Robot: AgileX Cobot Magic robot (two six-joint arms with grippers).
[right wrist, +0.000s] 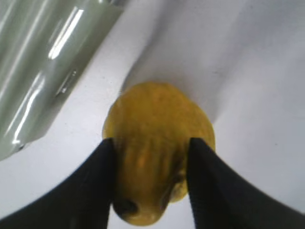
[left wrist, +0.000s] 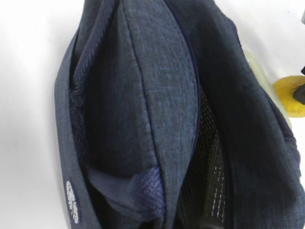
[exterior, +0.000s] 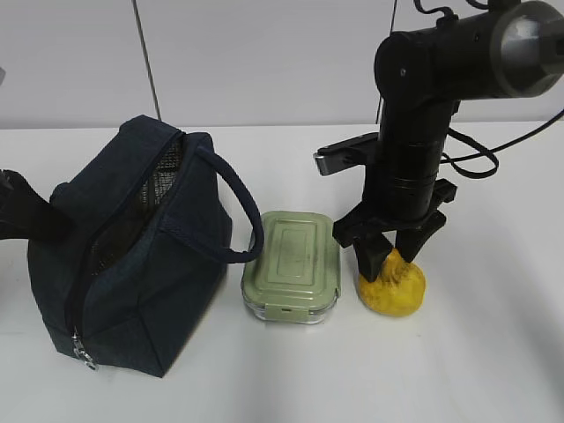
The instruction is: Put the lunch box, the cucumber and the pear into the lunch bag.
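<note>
The navy lunch bag (exterior: 132, 291) stands at the left with its zip top open; the left wrist view looks down into it (left wrist: 157, 95). My left gripper (exterior: 63, 222) comes in from the left edge and grips the bag's left rim; its fingers do not show in the wrist view. The sage-green lidded lunch box (exterior: 293, 264) lies right of the bag and shows in the right wrist view (right wrist: 43, 62). The yellow pear (exterior: 394, 289) rests on the table. My right gripper (exterior: 388, 264) stands over it, fingers pressed on both sides (right wrist: 150, 143). The cucumber is out of view.
The bag's loop handle (exterior: 238, 203) arches toward the lunch box. A silver zip pull (exterior: 84, 352) hangs at the bag's front corner. The white table (exterior: 493, 370) runs back to a pale wall. A black cable (exterior: 480, 163) trails behind the right arm.
</note>
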